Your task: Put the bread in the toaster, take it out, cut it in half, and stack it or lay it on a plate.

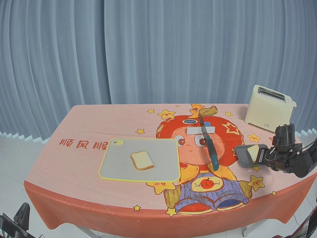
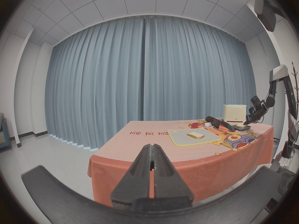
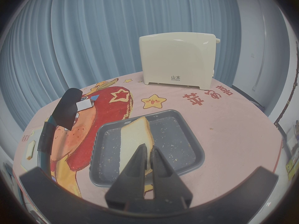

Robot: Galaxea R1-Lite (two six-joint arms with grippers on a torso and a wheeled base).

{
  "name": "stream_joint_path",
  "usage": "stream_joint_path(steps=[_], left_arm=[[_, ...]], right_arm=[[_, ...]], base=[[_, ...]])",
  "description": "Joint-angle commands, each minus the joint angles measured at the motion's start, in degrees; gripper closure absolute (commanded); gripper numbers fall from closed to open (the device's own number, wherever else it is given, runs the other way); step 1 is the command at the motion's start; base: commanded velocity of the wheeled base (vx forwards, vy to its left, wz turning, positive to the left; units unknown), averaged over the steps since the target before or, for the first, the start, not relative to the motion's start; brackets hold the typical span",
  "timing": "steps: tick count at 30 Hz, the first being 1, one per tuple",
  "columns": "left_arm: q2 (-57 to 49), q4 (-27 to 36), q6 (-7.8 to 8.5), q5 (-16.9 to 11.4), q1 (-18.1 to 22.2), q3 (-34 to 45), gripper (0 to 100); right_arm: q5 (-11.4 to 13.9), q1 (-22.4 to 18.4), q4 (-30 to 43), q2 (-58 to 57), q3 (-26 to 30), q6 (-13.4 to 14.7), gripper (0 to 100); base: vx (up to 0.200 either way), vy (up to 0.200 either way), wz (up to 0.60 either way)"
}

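Your right gripper [image 3: 149,150] jaws are pinching bread slice [image 3: 135,140] over tray [image 3: 187,147], knife [image 1: 208,142] lying near, toaster [image 3: 177,59] behind; slice standing on edge, long axis pointing toward toaster. Left gripper [image 2: 152,148] jaws pressing together.

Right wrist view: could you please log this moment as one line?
right claw shut on bread half | at tray | other half on cutting board | left claw shut

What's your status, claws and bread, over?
Left claw shut, empty, low off the table. Right claw shut on bread half over grey tray. Other half on cutting board. Knife between, not blocking.
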Motion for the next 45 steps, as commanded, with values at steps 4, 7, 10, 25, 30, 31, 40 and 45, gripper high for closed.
stream_joint_path(steps=[4, 7, 10, 25, 30, 31, 40, 45], left_arm=[[0.07, -0.04, -0.01, 0.0, 0.0, 1.01, 100], [0.07, -0.04, -0.01, 0.0, 0.0, 1.01, 100], [0.07, -0.04, -0.01, 0.0, 0.0, 1.01, 100], [0.07, -0.04, -0.01, -0.09, 0.0, 1.01, 100], [0.07, -0.04, -0.01, 0.0, 0.0, 1.01, 100], [0.07, -0.04, -0.01, 0.0, 0.0, 1.01, 100], [0.07, -0.04, -0.01, 0.0, 0.0, 1.01, 100], [0.07, -0.04, -0.01, 0.0, 0.0, 1.01, 100]], right_arm=[[-0.01, 0.1, -0.03, -0.12, 0.02, -0.02, 100], [-0.1, 0.1, -0.12, -0.12, -0.06, -0.02, 0], [-0.01, 0.19, -0.03, -0.47, -0.06, -0.02, 0], [-0.1, 0.28, -0.03, -0.73, 0.11, -0.02, 0], [-0.18, 0.19, -0.03, -0.91, 0.29, -0.1, 0], [-0.18, 0.19, -0.03, -1.0, 0.29, -0.1, 0], [-0.1, 0.28, -0.03, -1.26, 0.46, -0.19, 0], [-0.1, 0.46, 0.06, -3.02, 0.64, -0.37, 0]], base=[[0.0, 0.0, 0.0], [0.0, 0.0, 0.0], [0.0, 0.0, 0.0], [0.0, 0.0, 0.0], [0.0, 0.0, 0.0], [0.0, 0.0, 0.0], [0.0, 0.0, 0.0], [0.0, 0.0, 0.0]])
